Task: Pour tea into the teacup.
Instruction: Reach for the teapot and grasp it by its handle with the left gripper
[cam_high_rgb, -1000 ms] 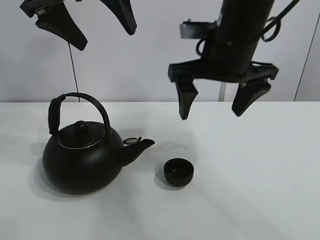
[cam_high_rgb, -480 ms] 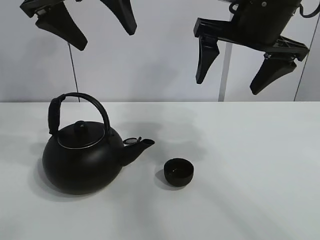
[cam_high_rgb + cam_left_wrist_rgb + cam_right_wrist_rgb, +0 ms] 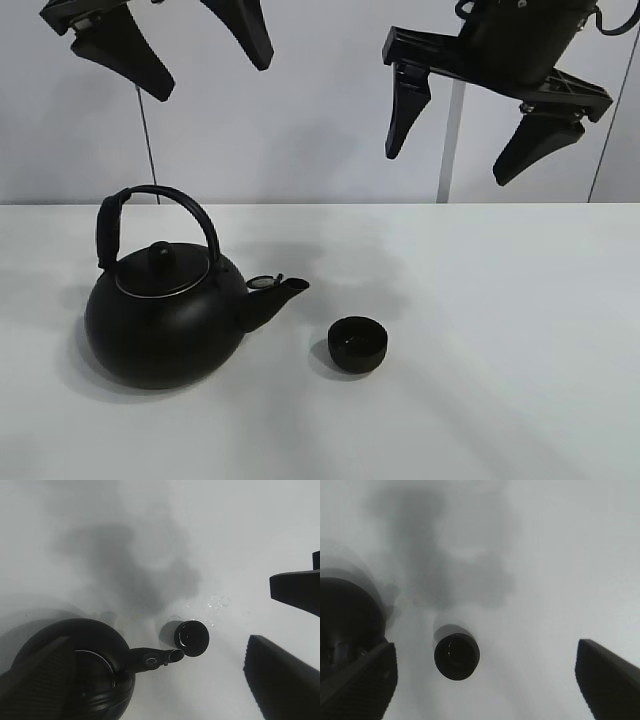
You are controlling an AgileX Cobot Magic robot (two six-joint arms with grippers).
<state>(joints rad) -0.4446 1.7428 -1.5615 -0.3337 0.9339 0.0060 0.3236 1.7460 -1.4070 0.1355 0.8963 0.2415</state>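
The teacup (image 3: pixel 358 343) stands upright at lower centre on the white tabletop (image 3: pixel 520 330), just beside the kettle (image 3: pixel 165 320), whose spout (image 3: pixel 287 289) faces it, which suits a short tilt. The left end effector (image 3: pixel 185 40), upper left, and the right end effector (image 3: pixel 468 125), upper right, hang wide and empty.

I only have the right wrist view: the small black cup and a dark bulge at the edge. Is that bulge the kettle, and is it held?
Observer: Yes, the kettle; it stands upright on the table, nothing holding it, spout toward the teacup.
Operator: Where is the left gripper?
Observer: The left gripper hangs high above the kettle, jaws open and empty.
Operator: Any spill?
Observer: The left wrist view shows what look like a few clear droplets on the table near the teacup.
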